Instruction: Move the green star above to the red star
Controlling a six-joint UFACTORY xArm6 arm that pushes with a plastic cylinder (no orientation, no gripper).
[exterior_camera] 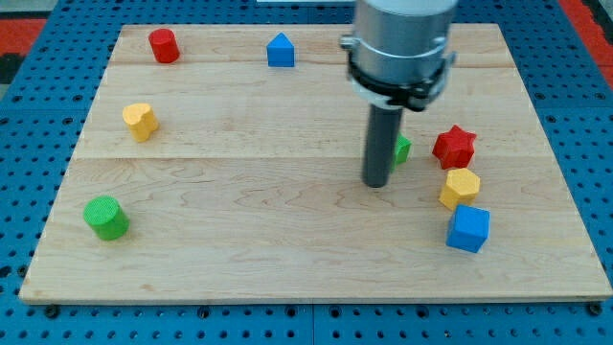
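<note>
The green star [401, 149] lies right of the board's middle, mostly hidden behind my rod; only its right edge shows. The red star [454, 147] lies just to its right, a small gap between them. My tip [375, 182] rests on the board just left of and slightly below the green star, close to it or touching it; I cannot tell which.
A yellow hexagon [460, 188] sits just below the red star, with a blue cube [468, 228] below that. A red cylinder [164, 45] and a blue house-shaped block [280, 51] are at the top. A yellow block [140, 121] and a green cylinder [105, 218] are at the left.
</note>
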